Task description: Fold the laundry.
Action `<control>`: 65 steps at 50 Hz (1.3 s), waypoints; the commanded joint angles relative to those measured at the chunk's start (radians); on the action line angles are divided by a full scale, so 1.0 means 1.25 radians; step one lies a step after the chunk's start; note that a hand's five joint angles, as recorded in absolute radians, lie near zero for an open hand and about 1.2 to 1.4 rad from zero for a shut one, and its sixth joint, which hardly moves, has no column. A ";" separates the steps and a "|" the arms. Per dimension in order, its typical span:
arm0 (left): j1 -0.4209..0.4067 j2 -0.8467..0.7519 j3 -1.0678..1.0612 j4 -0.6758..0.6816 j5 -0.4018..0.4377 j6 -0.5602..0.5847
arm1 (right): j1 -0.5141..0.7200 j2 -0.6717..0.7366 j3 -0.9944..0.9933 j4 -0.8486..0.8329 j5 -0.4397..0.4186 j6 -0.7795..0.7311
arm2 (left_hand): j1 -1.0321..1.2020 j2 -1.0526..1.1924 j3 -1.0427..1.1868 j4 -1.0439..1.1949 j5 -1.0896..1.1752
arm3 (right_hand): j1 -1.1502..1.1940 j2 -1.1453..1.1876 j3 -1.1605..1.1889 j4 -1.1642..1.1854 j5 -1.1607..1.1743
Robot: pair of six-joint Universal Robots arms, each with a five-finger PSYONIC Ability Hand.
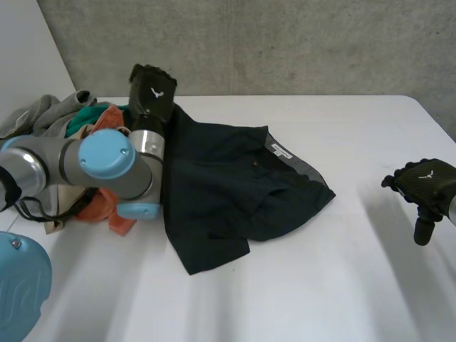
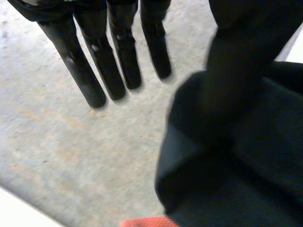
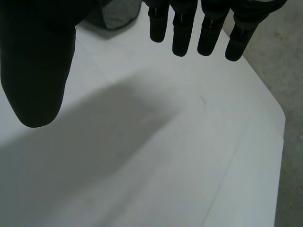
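A dark navy garment (image 1: 235,185) with a grey waistband and a white label lies crumpled on the white table (image 1: 320,285), near the middle. My left hand (image 1: 152,91) is raised over the garment's far left corner, near the table's back edge. In the left wrist view its fingers (image 2: 118,56) are straight and spread against the wall. The thumb (image 2: 241,56) stands apart from them over the dark cloth (image 2: 246,165), and nothing is pinched. My right hand (image 1: 426,182) hovers at the table's right side with straight fingers (image 3: 208,28), empty above bare table.
A pile of laundry (image 1: 64,117), grey and green, lies at the far left. An orange piece (image 1: 107,206) lies under my left arm beside the dark garment, its edge (image 2: 142,221) below the left hand. A concrete wall (image 1: 285,43) stands behind the table.
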 commanded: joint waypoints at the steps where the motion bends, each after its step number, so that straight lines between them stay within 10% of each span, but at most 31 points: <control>1: -0.038 0.027 -0.074 0.013 0.022 -0.004 | 0.042 0.004 -0.003 -0.030 -0.038 0.020 | -0.269 -0.331 -0.334 -0.332 -0.328 | -0.012 -0.043 -0.008 -0.009 0.010; 20: -0.135 0.533 -0.530 -0.142 -0.152 -0.202 | 0.226 0.167 -0.132 -0.161 -0.206 0.119 | -0.275 -0.336 -0.339 -0.337 -0.334 | 0.037 0.006 0.041 0.041 0.059; 35: -0.161 0.501 -0.570 -0.595 -0.113 -0.802 | 0.274 0.318 -0.239 -0.190 -0.132 0.071 | -0.237 -0.299 -0.301 -0.299 -0.296 | 0.903 0.872 0.907 0.907 0.925; 47: -0.168 0.289 -0.437 -0.494 -0.102 -0.805 | 0.266 0.260 -0.165 -0.191 -0.120 0.076 | -0.120 -0.182 -0.184 -0.182 -0.179 | 0.903 0.872 0.907 0.907 0.925; 51: -0.184 0.244 -0.381 -0.489 -0.113 -0.805 | 0.266 0.241 -0.152 -0.190 -0.110 0.081 | 0.296 0.234 0.232 0.234 0.237 | 0.903 0.872 0.907 0.907 0.925; 54: -0.188 0.252 -0.367 -0.485 -0.117 -0.804 | 0.265 0.233 -0.143 -0.188 -0.099 0.084 | 0.605 0.543 0.541 0.543 0.546 | 0.903 0.872 0.907 0.907 0.925; 65: -0.175 0.496 -0.335 -0.512 -0.125 -0.577 | 0.245 -0.038 -0.160 -0.049 0.005 0.082 | 0.608 0.546 0.544 0.546 0.549 | 0.903 0.872 0.907 0.907 0.925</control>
